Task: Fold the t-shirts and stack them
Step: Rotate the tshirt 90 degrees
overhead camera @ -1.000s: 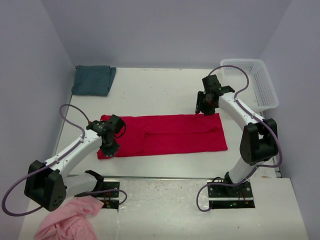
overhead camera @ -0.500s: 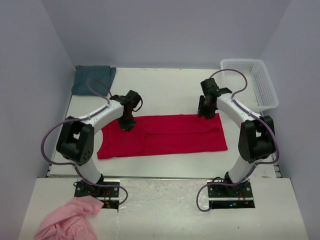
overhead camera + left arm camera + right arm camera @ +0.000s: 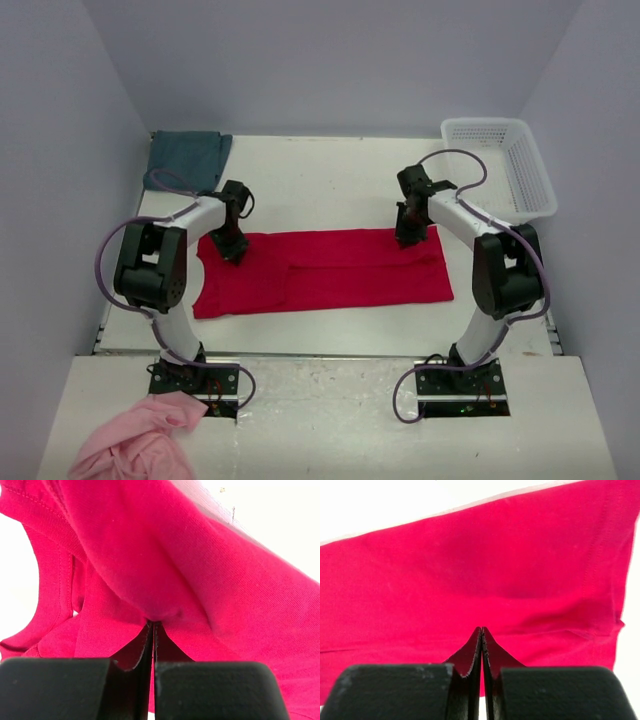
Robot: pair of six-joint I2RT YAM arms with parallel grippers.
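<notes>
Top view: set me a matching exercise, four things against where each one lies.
Things:
1. red t-shirt
2. teal t-shirt
3. white basket
4. pink cloth

Places:
A. far right corner
B. near left corner
C. centre, laid out wide
D. far left corner

Pairs: 1-C, 2-D, 3-A, 4-B.

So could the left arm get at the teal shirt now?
Probably yes: the left gripper is shut but empty. Nothing stands between it and the teal shirt.
</notes>
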